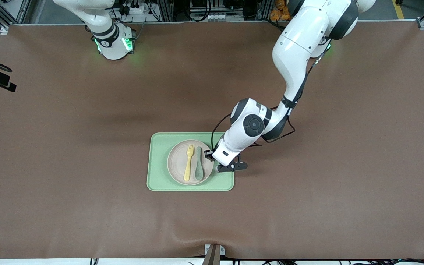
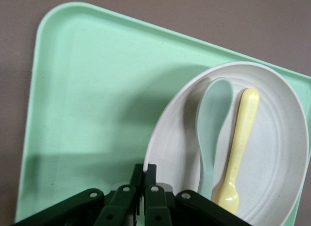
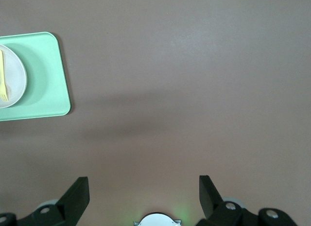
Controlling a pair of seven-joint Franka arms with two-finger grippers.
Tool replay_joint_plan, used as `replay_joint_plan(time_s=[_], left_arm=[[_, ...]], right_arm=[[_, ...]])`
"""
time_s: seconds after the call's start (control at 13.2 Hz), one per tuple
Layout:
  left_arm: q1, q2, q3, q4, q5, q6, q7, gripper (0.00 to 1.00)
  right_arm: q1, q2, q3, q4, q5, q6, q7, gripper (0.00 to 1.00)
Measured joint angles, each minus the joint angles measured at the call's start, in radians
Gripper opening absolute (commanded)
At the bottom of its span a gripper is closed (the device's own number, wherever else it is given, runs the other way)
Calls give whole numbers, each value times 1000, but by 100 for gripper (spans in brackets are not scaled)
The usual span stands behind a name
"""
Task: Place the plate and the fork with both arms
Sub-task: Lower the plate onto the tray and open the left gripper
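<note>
Plate [image 1: 191,162], round cream plastic: left gripper [image 2: 144,180] jaws pinch its rim to set it down; right gripper [image 3: 144,194] waits, jaws wide.

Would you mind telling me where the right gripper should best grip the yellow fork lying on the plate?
Probably the fork handle's middle, from straight above: it lies flat on the plate, the spoon close alongside toward the left arm's end, so the open right gripper needs fingers straddling the handle narrowly.

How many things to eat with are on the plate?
2. The yellow fork and the grey-green spoon lie side by side on the plate, the spoon toward the left arm's end. Nothing looks hidden.
</note>
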Motion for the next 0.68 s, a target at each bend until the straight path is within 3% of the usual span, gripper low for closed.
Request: replay_joint_plan(time_s=[0.3,0.38,0.46,0.53,0.61,0.68], left_arm=[[-2,18,3,0,0,25,-35,0],[-2,19,3,0,0,27,-41,22],[-2,19,4,0,0,27,-48,66],[-2,19,4,0,0,29,-52,91],[-2,19,4,1,0,31,-57,100],[-2,19,4,3,0,34,-67,100]], right_arm=[[1,0,0,0,0,0,0,100],[4,0,0,0,0,1,0,100],[7,0,0,0,0,2,0,100],[10,0,0,0,0,4,0,100],[14,3,1,-1,0,9,0,100],[25,9,1,-3,0,18,0,100]])
